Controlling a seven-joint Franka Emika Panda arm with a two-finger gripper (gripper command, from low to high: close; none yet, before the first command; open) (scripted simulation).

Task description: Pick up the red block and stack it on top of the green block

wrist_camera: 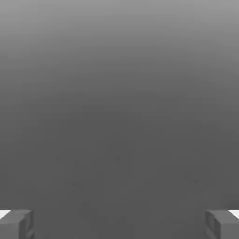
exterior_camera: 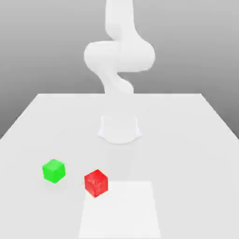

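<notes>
Fingers (wrist_camera: 17,224): spread wide, holding nothing.
Red block (exterior_camera: 96,182): on table (exterior_camera: 196,140), ungrasped.
Green block (exterior_camera: 53,170): near it, apart, top bare.
Progress: pickup and stacking both remain.

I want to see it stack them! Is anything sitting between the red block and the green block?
No, nothing visible. The red block and green block sit apart on the table with bare surface between them.

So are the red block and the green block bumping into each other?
Apart. In the exterior view, bare white table shows between the green block and the red block, which sits toward the exterior view's right.
</notes>
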